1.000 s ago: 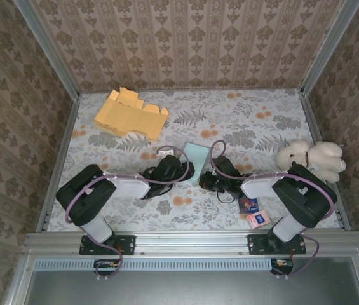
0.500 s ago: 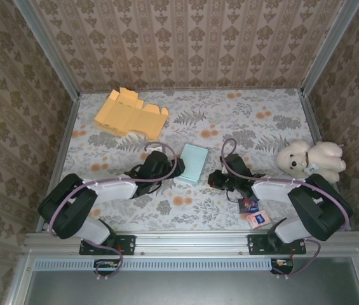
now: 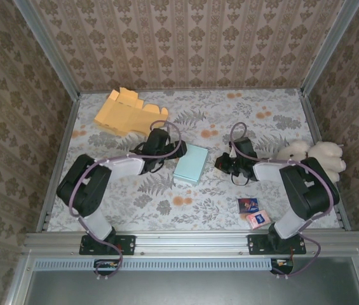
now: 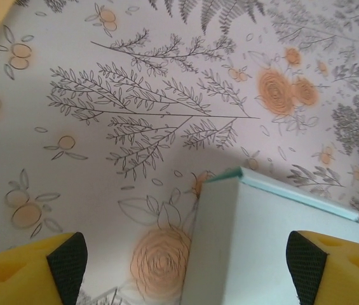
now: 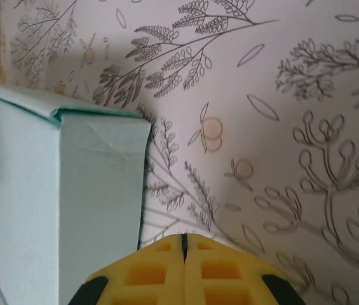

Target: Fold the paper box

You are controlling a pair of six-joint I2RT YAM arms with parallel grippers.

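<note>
Left pincer (image 3: 168,150) gapes empty, box (image 3: 190,163) just ahead; right pincer (image 3: 225,163) clamped on nothing beside it: suggest bracing box while tucking end flap (image 5: 30,101).

From where I'm standing, one teal paper box (image 3: 190,163) is lying at the middle of the overhead frame, on the one flowered table (image 3: 274,108). One flat orange cardboard sheet (image 3: 128,114) is resting at the upper left. One white plush toy (image 3: 312,159) is sitting at the right edge. Two small packets are lying at the lower right: a dark packet (image 3: 248,204) and a pink packet (image 3: 258,220) just below it. Two arms are reaching in from the bottom, a left arm (image 3: 112,166) and a right arm (image 3: 274,170).
</note>
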